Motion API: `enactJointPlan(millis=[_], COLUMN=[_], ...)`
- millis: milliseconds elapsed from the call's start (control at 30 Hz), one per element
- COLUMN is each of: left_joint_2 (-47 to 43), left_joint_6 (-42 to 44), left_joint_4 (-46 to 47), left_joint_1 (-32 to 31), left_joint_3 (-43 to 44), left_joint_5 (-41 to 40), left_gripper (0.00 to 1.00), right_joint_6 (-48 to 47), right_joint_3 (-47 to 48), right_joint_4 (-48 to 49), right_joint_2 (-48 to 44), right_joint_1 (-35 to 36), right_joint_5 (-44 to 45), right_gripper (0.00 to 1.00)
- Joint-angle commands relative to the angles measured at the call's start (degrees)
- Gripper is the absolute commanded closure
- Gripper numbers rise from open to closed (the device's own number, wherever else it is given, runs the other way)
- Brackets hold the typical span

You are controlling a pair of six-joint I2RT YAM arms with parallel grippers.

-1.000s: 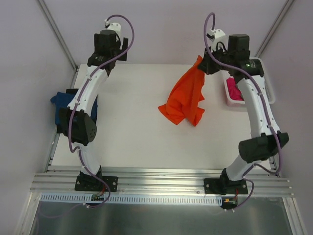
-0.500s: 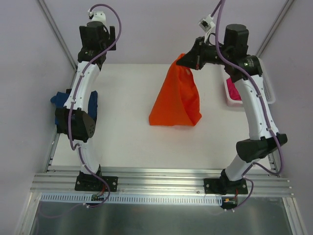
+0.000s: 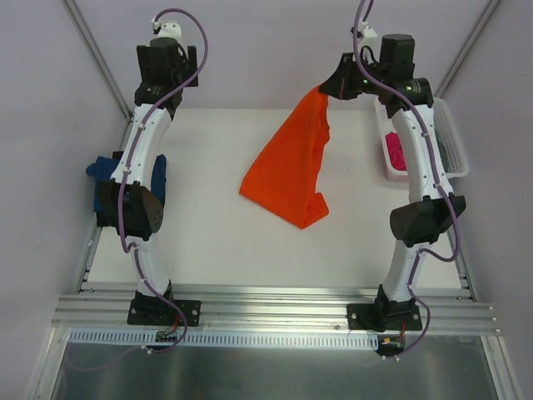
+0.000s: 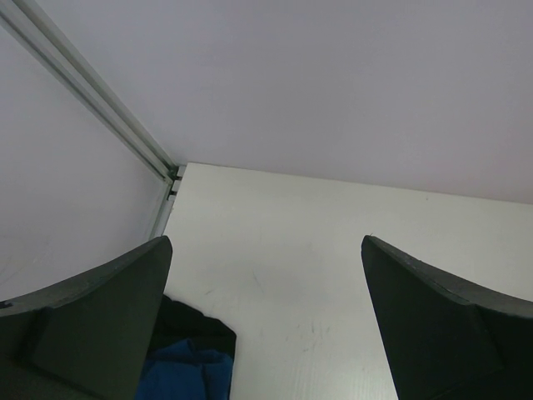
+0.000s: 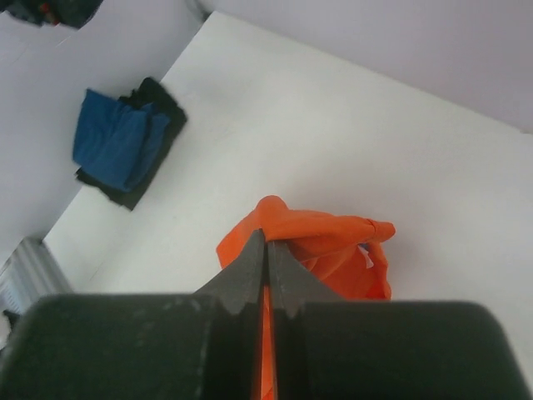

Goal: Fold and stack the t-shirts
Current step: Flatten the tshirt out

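My right gripper (image 3: 326, 87) is raised high at the back of the table and is shut on the orange t-shirt (image 3: 287, 162), which hangs from it with its lower end draped on the table. In the right wrist view the closed fingers (image 5: 266, 250) pinch orange cloth (image 5: 333, 246). My left gripper (image 3: 166, 67) is open and empty, high over the back left corner; its wide-apart fingers (image 4: 92, 321) frame bare table. A folded dark blue t-shirt on a black one (image 3: 100, 171) lies at the left edge; it also shows in both wrist views (image 4: 187, 371) (image 5: 121, 142). A magenta t-shirt (image 3: 398, 154) lies in the basket.
A white lattice basket (image 3: 454, 142) stands at the right edge of the white table (image 3: 208, 233). Metal frame posts (image 3: 96, 54) rise at the back corners. An aluminium rail (image 3: 275, 308) runs along the near edge by the arm bases.
My right gripper has risen and swung back with the orange t-shirt, which has unfurled and now hangs longer, its lower end trailing left. My left arm lifted slightly early on, then stayed still.
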Motion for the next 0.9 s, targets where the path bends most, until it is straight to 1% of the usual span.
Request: enactJointPlan(millis=[0,67,133,167,233,300,400,467,500,533,600,667,700,733,800,833,867], left_joint_2=[-2.2,-2.6,-3.0,-3.3,-3.7,-4.0,-4.4,-4.4,-4.5,-4.6,-4.8,-4.9,-5.3,-5.5,-5.9,-6.2,-6.3], left_joint_6=[-0.2,-0.4,-0.5,-0.5,-0.4,-0.1,0.0,-0.6,-1.1,-1.4,-2.2,-1.6,-1.2,-0.9,-0.6,-0.6,-0.6], left_joint_4=[1.8,1.7,1.8,1.7,1.7,1.8,1.8,1.8,1.8,1.8,2.0,2.6,3.4,3.6,3.9,4.0,4.0], left_joint_1=[0.6,0.6,0.6,0.5,0.5,0.6,0.6,0.7,0.7,0.9,1.4,1.7,1.9,2.0,2.7,2.8,3.0], left_joint_3=[-0.5,-0.9,-1.4,-1.6,-2.0,-2.6,-3.5,-3.9,-4.1,-4.1,-3.8,-3.7,-3.7,-3.7,-4.0,-4.1,-4.4], left_joint_5=[-1.6,-1.8,-1.6,-1.4,-1.4,-1.6,-2.4,-3.5,-3.9,-4.9,-7.4,-8.7,-9.3,-10.3,-10.5,-10.6,-11.0], left_gripper=[0.01,0.01,0.01,0.01,0.01,0.01,0.01,0.01,0.01,0.01,0.01,0.01,0.01,0.01,0.01,0.01,0.01], right_joint_6=[-4.2,-8.3,-9.7,-9.1,-7.1,-8.2,-12.9,-16.8,-17.3,-17.2,-14.0,-11.4,-10.1,-7.9,-5.4,-2.6,-0.9], right_joint_3=[2.0,-3.9,-8.8,-12.8,-15.6,-17.3,-17.5,-17.4,-17.4,-17.4,-15.5,-11.5,-9.1,-4.7,-0.8,1.2,5.2], right_joint_4=[0.1,-2.6,-4.4,-4.9,-4.9,-5.8,-6.5,-5.6,-4.9,-2.2,2.1,3.5,3.8,5.5,8.4,12.1,14.2], right_joint_2=[-5.2,-8.4,-10.3,-11.9,-13.8,-16.7,-20.7,-22.7,-23.6,-25.0,-24.8,-22.5,-20.8,-18.1,-15.4,-14.3,-11.8], right_joint_1=[-1.9,-2.0,-3.2,-4.0,-6.7,-6.8,-3.5,1.2,2.7,5.4,8.7,10.4,11.2,12.9,14.6,16.2,17.0], right_joint_5=[5.4,8.9,11.2,11.4,9.0,7.4,6.3,4.4,3.6,2.8,1.4,-0.2,-0.8,-1.3,-1.8,-2.1,-2.2], right_gripper=[0.99,0.99,0.99,0.99,1.0,0.99,0.99,0.99,1.0,0.99,0.99,0.99,0.99,0.99,0.99,0.99,0.99])
